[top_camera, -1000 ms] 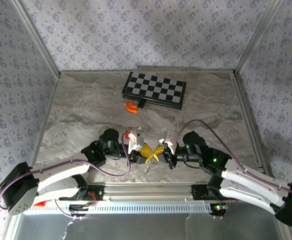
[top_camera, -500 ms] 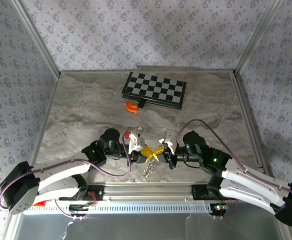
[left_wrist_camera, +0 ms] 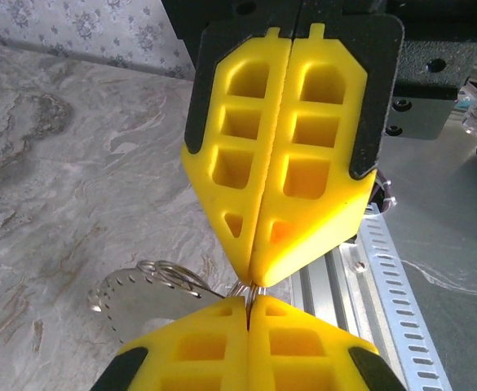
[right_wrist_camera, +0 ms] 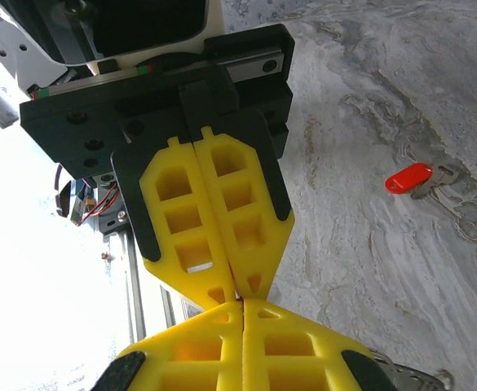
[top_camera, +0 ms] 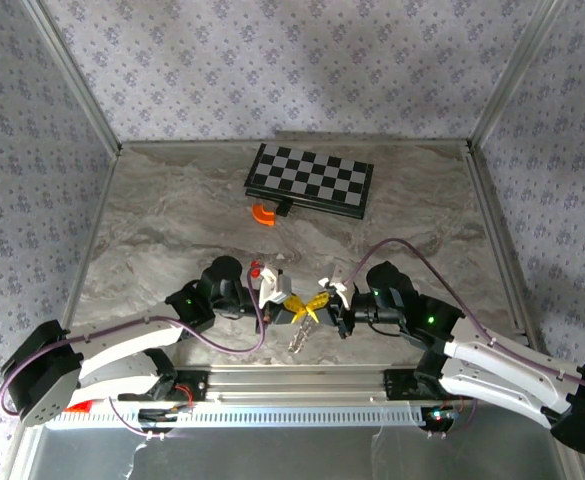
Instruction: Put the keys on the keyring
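My two grippers meet tip to tip just above the table's near edge. The thin silver keyring (left_wrist_camera: pixel 258 287) runs between both pairs of yellow tips. My left gripper (left_wrist_camera: pixel 248 303) (top_camera: pixel 294 304) is shut on it, and my right gripper (right_wrist_camera: pixel 242 305) (top_camera: pixel 320 303) is shut against it from the opposite side. A bunch of silver keys (left_wrist_camera: pixel 144 300) (top_camera: pixel 298 338) hangs from the ring, low over the marble. The red-headed key (right_wrist_camera: pixel 408 177) (top_camera: pixel 255 269) lies flat on the table by itself, beside the left wrist.
A black-and-white chessboard (top_camera: pixel 312 180) lies at the back centre with an orange curved piece (top_camera: pixel 263 213) in front of it. The slotted metal rail (top_camera: pixel 292 381) runs along the near edge just below the grippers. Wallpapered walls enclose the table.
The left gripper's jaws have closed onto the keyring. Both arms have stayed almost where they were.
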Robot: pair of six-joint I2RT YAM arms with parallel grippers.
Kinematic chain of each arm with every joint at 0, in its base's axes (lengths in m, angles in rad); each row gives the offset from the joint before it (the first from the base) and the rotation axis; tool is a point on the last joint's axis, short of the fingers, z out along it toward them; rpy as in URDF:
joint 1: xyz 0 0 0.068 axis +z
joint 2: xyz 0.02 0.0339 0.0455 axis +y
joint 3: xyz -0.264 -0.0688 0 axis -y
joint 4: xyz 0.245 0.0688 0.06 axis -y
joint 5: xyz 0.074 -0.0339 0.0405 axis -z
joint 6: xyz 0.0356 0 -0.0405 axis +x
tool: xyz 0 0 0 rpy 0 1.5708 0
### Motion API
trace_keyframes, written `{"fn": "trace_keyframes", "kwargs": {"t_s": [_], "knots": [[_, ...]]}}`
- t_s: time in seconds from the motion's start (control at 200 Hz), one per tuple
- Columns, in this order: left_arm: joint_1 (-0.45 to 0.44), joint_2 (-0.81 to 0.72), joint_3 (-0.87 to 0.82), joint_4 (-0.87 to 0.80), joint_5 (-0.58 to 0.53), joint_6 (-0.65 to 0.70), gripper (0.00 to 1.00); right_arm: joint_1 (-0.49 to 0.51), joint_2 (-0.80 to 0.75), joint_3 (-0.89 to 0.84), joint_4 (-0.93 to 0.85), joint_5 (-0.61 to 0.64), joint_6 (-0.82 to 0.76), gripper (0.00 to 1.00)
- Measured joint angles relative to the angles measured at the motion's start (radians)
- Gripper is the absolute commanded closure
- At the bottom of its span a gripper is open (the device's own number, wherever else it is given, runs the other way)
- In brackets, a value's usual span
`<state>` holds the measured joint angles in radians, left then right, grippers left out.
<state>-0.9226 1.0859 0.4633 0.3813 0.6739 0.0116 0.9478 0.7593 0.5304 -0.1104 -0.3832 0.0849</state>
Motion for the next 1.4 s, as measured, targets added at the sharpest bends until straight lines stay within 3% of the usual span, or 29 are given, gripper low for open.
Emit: {"fn": "trace_keyframes", "kwargs": {"t_s": [0.15,0.19,0.29,0.4,0.52,0.64,0.81,1.234,1.399], "knots": [[0.000,-0.004,0.004,-0.020,0.007,0.000,1.00,0.002,0.000,0.008,-0.023,0.001,-0.001,1.00],[0.000,-0.010,0.008,-0.032,0.007,0.003,1.00,0.004,0.000,0.019,-0.039,0.001,-0.004,0.91],[-0.009,-0.037,0.038,-0.106,-0.026,0.020,1.00,0.013,-0.008,0.048,-0.075,0.022,-0.008,0.55],[-0.034,-0.050,0.082,-0.208,-0.117,0.048,1.00,0.050,-0.029,0.085,-0.119,0.081,-0.009,0.42],[-0.079,-0.050,0.127,-0.311,-0.210,0.064,1.00,0.113,-0.018,0.146,-0.187,0.163,-0.008,0.42],[-0.135,-0.061,0.160,-0.407,-0.282,0.085,1.00,0.175,-0.011,0.193,-0.249,0.229,-0.013,0.58],[-0.232,-0.126,0.200,-0.542,-0.352,0.122,1.00,0.237,-0.021,0.214,-0.322,0.257,-0.006,0.61],[-0.310,-0.213,0.295,-0.713,-0.399,0.153,1.00,0.314,-0.040,0.220,-0.352,0.200,0.013,0.54],[-0.321,-0.214,0.297,-0.743,-0.401,0.154,1.00,0.319,-0.055,0.218,-0.327,0.212,0.013,0.45]]}}
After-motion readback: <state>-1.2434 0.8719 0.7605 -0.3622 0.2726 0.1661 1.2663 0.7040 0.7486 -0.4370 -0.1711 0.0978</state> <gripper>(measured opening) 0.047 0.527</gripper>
